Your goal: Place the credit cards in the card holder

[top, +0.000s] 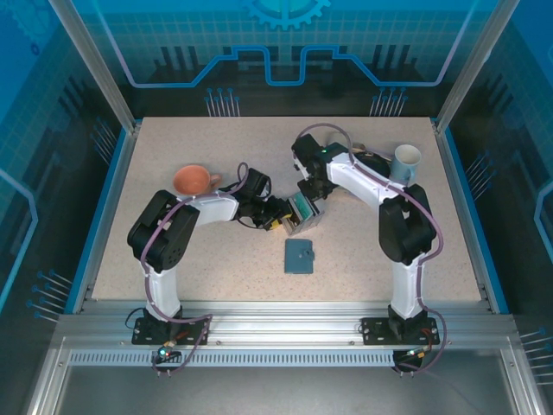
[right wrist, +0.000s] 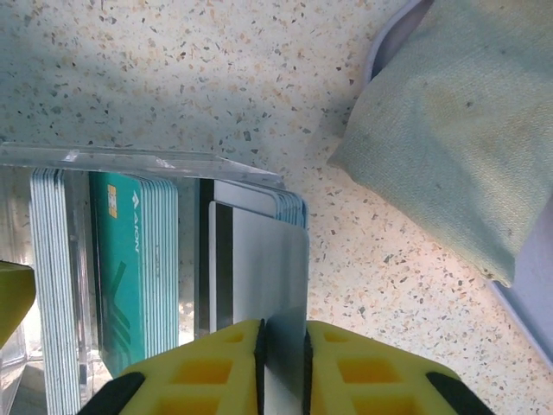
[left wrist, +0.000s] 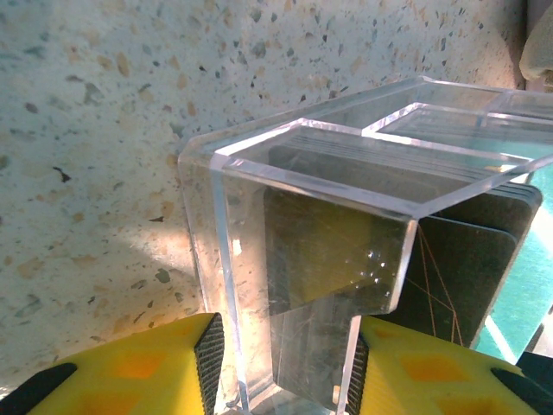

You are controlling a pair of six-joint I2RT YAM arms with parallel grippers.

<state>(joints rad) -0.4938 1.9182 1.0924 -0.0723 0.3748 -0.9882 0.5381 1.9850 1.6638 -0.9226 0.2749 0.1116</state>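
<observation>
A clear acrylic card box (top: 302, 212) stands at mid-table, packed with upright credit cards: teal ones (right wrist: 117, 259) and pale ones (right wrist: 52, 277). My right gripper (right wrist: 283, 363) is closing on a silver-grey card with a dark stripe (right wrist: 268, 277), which sits beside the stack at the box's edge. My left gripper (left wrist: 283, 372) is shut on the clear box (left wrist: 302, 173), its pads against the acrylic walls, with dark cards (left wrist: 467, 268) visible through them. The slate-blue card holder (top: 300, 256) lies closed on the table just in front of both grippers (top: 278, 214) (top: 308, 201).
An orange cup (top: 193, 180) sits behind the left arm. A light blue cup (top: 406, 161) stands at the back right. In the right wrist view a green cloth (right wrist: 449, 130) lies in a pale grey tray (right wrist: 527, 285) close to the box.
</observation>
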